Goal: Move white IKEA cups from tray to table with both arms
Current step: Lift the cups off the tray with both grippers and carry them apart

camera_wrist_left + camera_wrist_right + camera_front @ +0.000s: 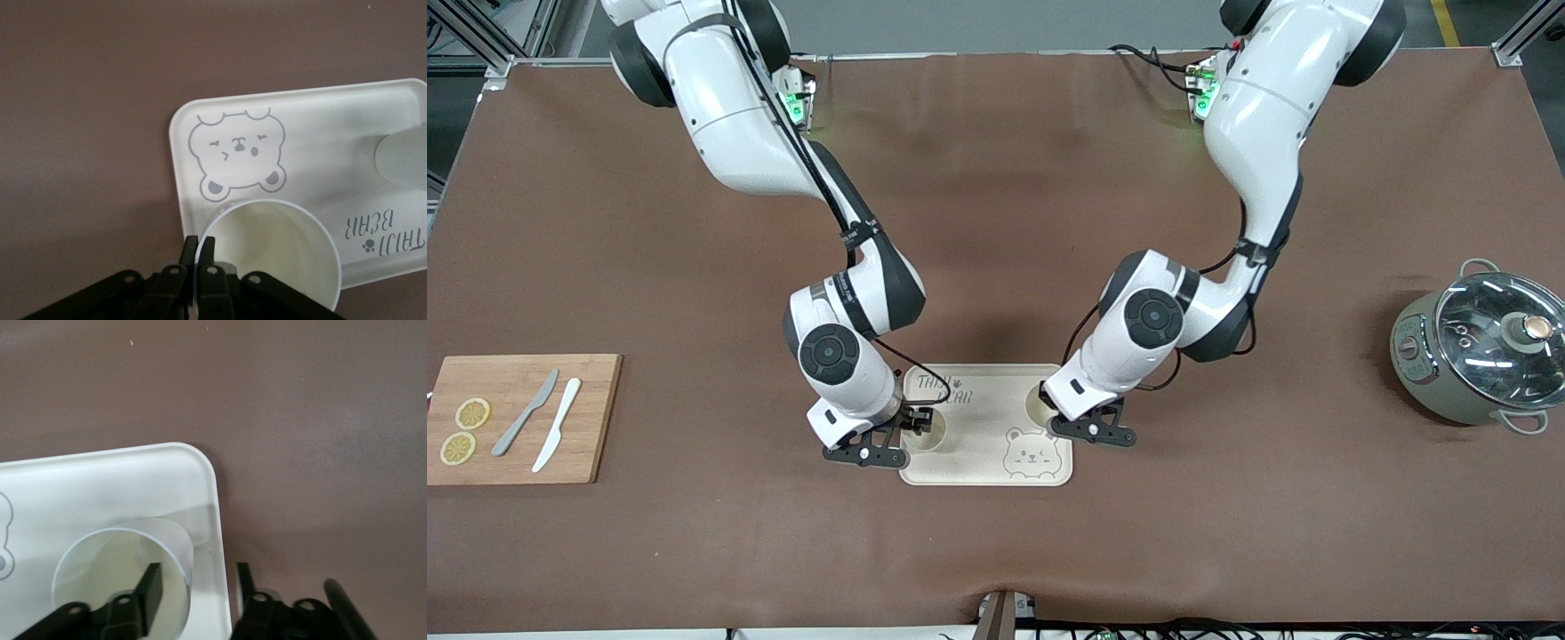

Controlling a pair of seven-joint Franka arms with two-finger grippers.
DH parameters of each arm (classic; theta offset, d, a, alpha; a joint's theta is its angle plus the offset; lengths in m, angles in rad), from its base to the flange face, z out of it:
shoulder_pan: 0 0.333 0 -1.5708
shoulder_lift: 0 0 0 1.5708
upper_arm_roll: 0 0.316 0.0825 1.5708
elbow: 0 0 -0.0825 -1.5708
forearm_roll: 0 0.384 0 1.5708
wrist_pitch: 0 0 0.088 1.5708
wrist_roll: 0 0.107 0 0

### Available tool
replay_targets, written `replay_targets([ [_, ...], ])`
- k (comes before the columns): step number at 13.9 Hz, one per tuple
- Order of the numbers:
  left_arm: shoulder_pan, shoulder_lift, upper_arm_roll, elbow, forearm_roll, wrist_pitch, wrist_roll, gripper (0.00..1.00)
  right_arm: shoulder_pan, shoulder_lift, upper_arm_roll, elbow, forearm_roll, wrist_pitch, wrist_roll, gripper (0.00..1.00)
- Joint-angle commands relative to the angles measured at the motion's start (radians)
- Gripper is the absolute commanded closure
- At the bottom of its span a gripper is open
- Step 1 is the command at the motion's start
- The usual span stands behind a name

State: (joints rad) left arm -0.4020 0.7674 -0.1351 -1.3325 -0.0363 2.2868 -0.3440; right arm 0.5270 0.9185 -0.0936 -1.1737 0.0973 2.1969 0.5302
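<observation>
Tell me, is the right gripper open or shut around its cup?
Open: the right gripper straddles the cup wall, fingers spread, on the tray.

Two cups (930, 433) (1039, 402), one tray (987, 449), two knives (525, 412) (557, 424).

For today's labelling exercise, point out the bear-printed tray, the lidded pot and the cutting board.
bear-printed tray (989, 476): front view, bare rim nearest the camera.
lidded pot (1496, 331): front view, on the glass lid.
cutting board (596, 418): front view, bare wood near its edge.

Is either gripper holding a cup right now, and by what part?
The left gripper pinches its cup by the rim wall. The right gripper straddles its cup's rim wall, fingers apart, not gripping.
</observation>
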Motion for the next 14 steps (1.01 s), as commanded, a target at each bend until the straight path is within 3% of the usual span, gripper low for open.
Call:
replay_targets([
  [1,0.090,-0.120,-0.001,-0.036,0.047,-0.128,0.002,1.00,0.008,0.019,-0.005,0.034,-0.016,-0.002,0.024,1.00],
  [7,0.257,-0.241,-0.003,-0.048,0.084,-0.365,0.221,1.00,0.013,0.016,-0.005,0.040,-0.016,0.000,0.067,1.00],
  [11,0.438,-0.286,-0.014,-0.079,0.076,-0.369,0.527,1.00,-0.047,-0.004,0.003,0.052,-0.011,-0.019,0.047,1.00],
  [14,0.460,-0.283,-0.006,-0.100,0.085,-0.345,0.570,1.00,-0.111,-0.009,0.009,0.083,-0.004,-0.078,-0.066,1.00],
])
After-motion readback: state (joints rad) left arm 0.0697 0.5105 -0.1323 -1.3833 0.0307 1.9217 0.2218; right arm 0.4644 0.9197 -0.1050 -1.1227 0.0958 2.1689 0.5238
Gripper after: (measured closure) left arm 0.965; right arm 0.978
